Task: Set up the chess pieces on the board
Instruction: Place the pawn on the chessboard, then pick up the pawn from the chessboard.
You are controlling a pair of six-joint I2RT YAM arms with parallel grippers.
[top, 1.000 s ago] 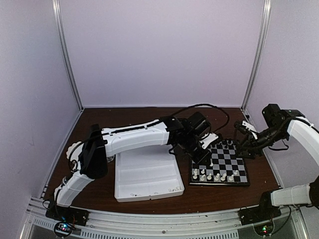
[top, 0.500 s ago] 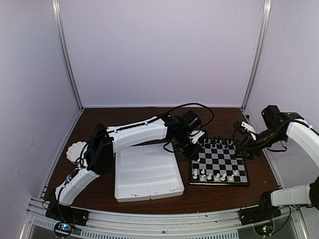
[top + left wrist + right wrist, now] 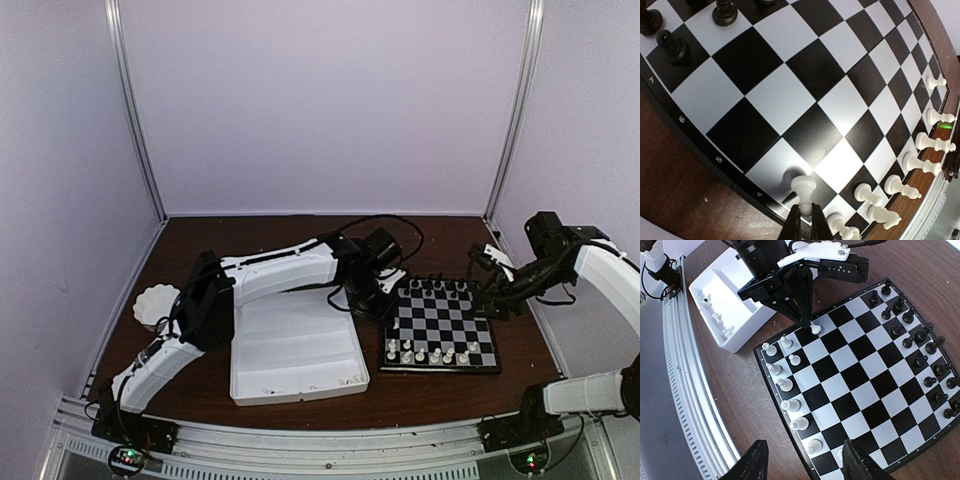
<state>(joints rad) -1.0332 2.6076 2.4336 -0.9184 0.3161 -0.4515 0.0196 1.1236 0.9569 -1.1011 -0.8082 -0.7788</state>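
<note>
The board (image 3: 440, 370) lies right of centre, with black chess pieces (image 3: 440, 288) along its far edge and white ones (image 3: 430, 352) along its near edge. My left gripper (image 3: 805, 212) is shut on the head of a white pawn (image 3: 803, 187), base down, close over a square at the board's (image 3: 785, 100) left edge. I cannot tell if the pawn touches. The right wrist view shows that gripper (image 3: 807, 315) and the pawn (image 3: 815, 329) too. My right gripper (image 3: 807, 462) stands open with nothing in it, above the board's (image 3: 860, 370) right side.
A white tray (image 3: 295, 385) lies left of the board, holding several white pieces (image 3: 715, 317) in a compartment. A round white object (image 3: 155, 303) sits at the table's far left. White pieces (image 3: 790, 405) and black pieces (image 3: 925, 360) crowd opposite board edges.
My left gripper has drawn back leftwards from over the board's left part to its left edge, still shut. The right arm has barely moved.
</note>
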